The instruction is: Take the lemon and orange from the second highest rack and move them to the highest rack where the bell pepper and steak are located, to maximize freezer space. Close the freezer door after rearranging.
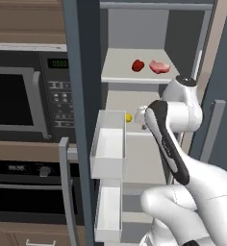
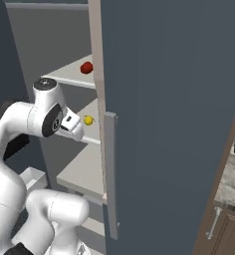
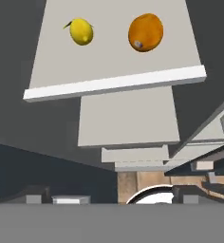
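On the second highest rack a yellow lemon lies left of an orange. The lemon also shows from the base, while the hand hides the orange there. One rack up, the top rack carries a red bell pepper and a pink steak. My gripper hangs at the front edge of the second rack, just short of the fruit, pointing steeply down. It is open and holds nothing.
The freezer door stands open at the left, carrying white door bins. A dark door panel with a grey handle bounds the right side. Ovens stand left of the freezer.
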